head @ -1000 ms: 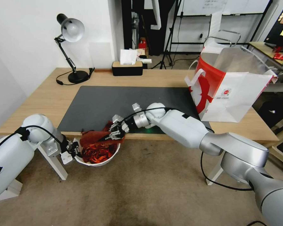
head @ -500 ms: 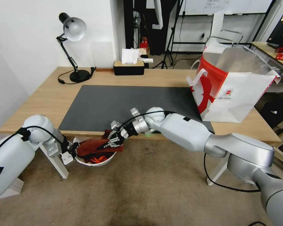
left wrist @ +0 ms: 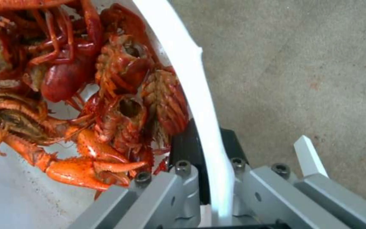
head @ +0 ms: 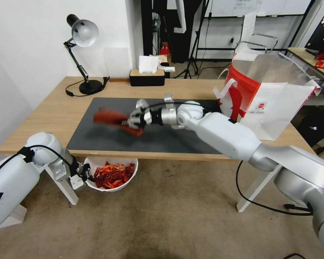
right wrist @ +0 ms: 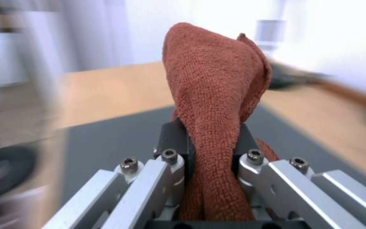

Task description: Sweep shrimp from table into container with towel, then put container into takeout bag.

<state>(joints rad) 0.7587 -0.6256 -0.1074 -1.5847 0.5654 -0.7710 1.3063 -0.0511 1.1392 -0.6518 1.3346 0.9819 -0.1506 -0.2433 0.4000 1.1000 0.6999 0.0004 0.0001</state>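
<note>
The red-orange shrimp (head: 113,175) (left wrist: 106,95) lie heaped in the white round container (head: 127,181) (left wrist: 191,82), which hangs below the table's front edge. My left gripper (head: 85,172) (left wrist: 210,165) is shut on the container's rim, one finger inside and one outside. Above the dark grey mat (head: 108,135) my right gripper (head: 127,121) (right wrist: 210,140) is shut on the rust-brown towel (head: 109,117) (right wrist: 214,92), which sticks out to the left of it. The red-and-white takeout bag (head: 266,100) stands open at the right end of the light-wood table (head: 57,108).
A black desk lamp (head: 83,54) stands at the table's back left. A black tissue box with a wooden lid (head: 147,77) sits at the back centre. A white table leg (head: 66,187) is close beside my left gripper. Brown carpet (head: 169,223) lies below.
My right gripper has lifted the towel out of the container and swung it up and back over the mat. The shrimp now lie uncovered. The left arm and container have stayed put.
</note>
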